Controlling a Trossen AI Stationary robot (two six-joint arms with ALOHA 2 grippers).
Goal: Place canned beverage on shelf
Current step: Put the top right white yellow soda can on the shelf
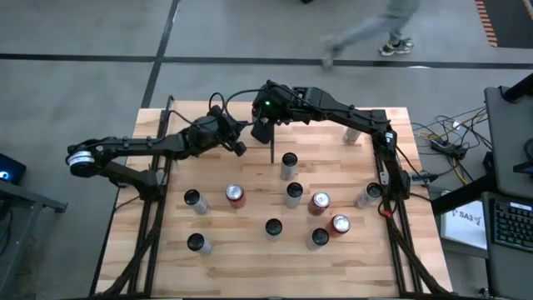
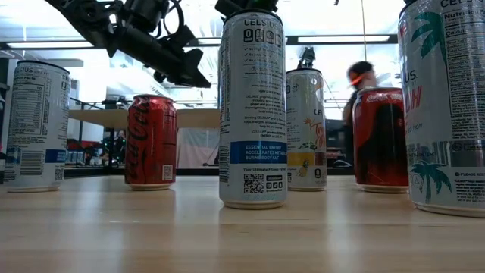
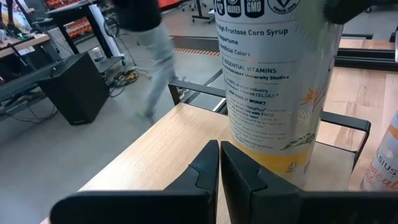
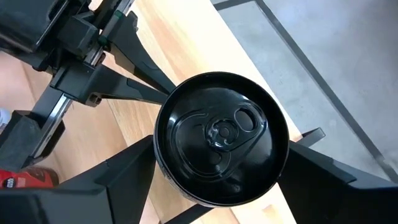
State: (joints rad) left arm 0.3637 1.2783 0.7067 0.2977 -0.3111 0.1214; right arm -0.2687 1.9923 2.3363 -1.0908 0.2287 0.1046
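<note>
Canned beverage (image 4: 221, 146) sits between the right gripper's (image 4: 221, 155) fingers at the far edge of the table, over the shelf (image 3: 155, 155). Largest first: the shelf is the small raised pale-wood platform with a black rail, at the back of the table (image 1: 250, 267). Can is tall, white with a yellow base band and a black lid. Right jaws are spread wide and flank it on both sides; they look clamped on it, though I can't tell from the top-down wrist view whether the can's base rests on the shelf or hangs just above it. Left gripper (image 3: 219, 171) is just beside the can, jaws pressed together, holding nothing.

Step, as I read it: placement, can at the shelf and not yet released. Next move calls for confirming the base is flat on the planks, opening the right jaws evenly, then lifting straight up so the fingers don't tip the can. Left arm is close; keep it clear.
</note>
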